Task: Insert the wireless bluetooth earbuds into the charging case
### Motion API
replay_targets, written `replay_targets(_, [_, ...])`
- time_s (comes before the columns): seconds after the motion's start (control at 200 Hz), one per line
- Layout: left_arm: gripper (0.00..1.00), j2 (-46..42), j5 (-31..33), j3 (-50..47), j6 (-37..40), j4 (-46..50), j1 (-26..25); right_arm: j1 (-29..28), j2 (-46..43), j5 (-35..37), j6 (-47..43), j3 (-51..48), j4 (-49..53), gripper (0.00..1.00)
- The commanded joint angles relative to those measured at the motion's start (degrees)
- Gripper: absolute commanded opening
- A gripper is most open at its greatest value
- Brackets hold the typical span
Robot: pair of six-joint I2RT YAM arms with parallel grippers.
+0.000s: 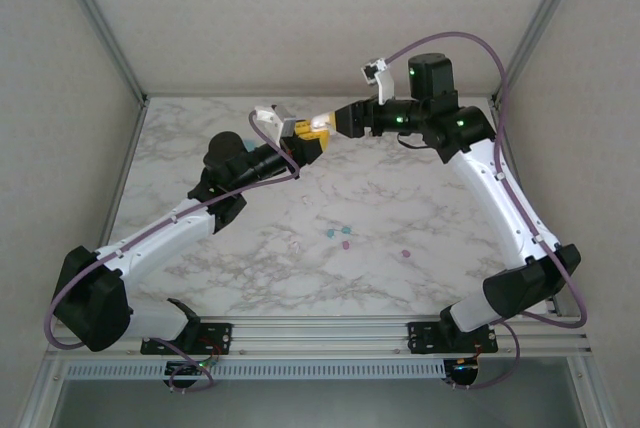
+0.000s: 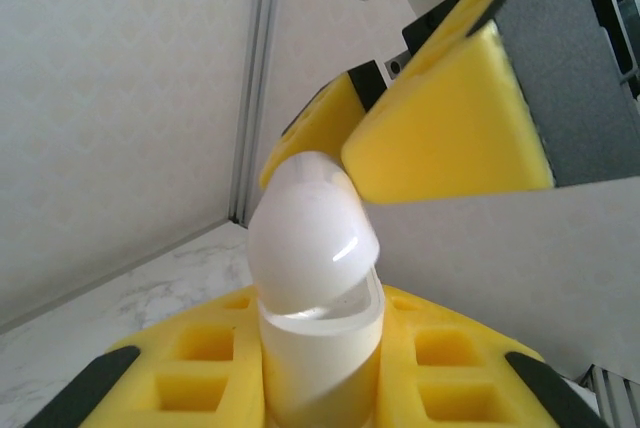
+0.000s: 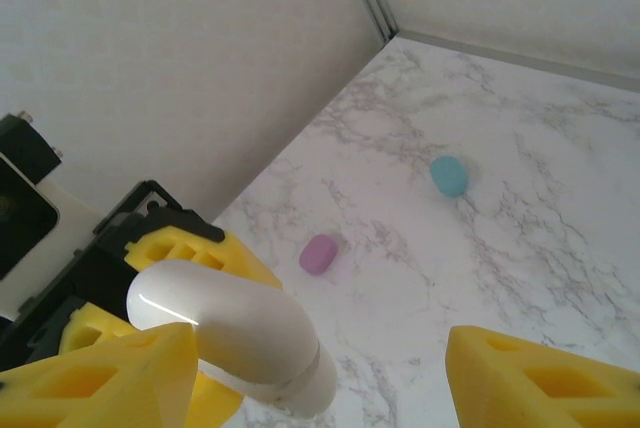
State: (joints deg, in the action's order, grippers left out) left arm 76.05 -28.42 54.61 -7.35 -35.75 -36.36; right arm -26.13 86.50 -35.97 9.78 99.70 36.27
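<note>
Top external: earbuds (image 1: 328,233) lie loose on the worktop (image 1: 420,208), a teal/pink cluster near mid-worktop. One pink earbud (image 1: 405,253) sits apart to the right; none are seated in a case yet. Charging case (image 2: 315,278) is held off the worktop at far centre, where both arms meet.

Left wrist cam: the white domed lid sits tilted on its base, so I judge it partly hinged. Step in hand = opening the case; inserting not begun.

L pincer (image 1: 300,140) is narrow, clamped on the case base. R pincer (image 1: 322,125) is wide. Right wrist cam: lid rests against one yellow finger (image 3: 100,378), other finger well apart, no grip.

Next: push lid fully back w/o twisting case in L pads, then R goes down for an earbud. They're tiny, so I'd expect to need precise centring.
</note>
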Motion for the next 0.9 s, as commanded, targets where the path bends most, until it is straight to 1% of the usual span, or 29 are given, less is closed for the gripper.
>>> replay_targets(0.0, [0.11,-2.40,-2.98,1.16,0.45,-1.72,-0.29,-0.11,1.48,1.95,1.19,1.81,-2.42,0.67])
replay_targets(0.25, [0.11,-2.40,-1.41,0.28,1.20,-1.28,-0.28,-0.07,1.04,1.00,2.49,2.50,-4.53,0.70])
replay_targets(0.475, [0.11,-2.99,-0.52,-0.47,1.64,-0.65,-0.23,0.03,0.43,2.69,2.94,3.49,-5.39,0.72])
replay_targets(0.736, [0.11,-3.45,-0.41,-0.51,1.95,-0.32,-0.25,0.09,0.78,4.14,2.78,4.45,-5.48,0.72])
replay_targets(0.816, [0.11,-3.39,-0.46,-0.38,1.89,-0.04,-0.17,0.09,0.94,2.83,3.00,4.45,-6.00,0.72])
replay_targets(0.896, [0.11,-3.37,0.02,-0.46,1.81,-0.02,-0.20,0.11,1.04,-1.67,2.28,4.32,-6.26,0.72])
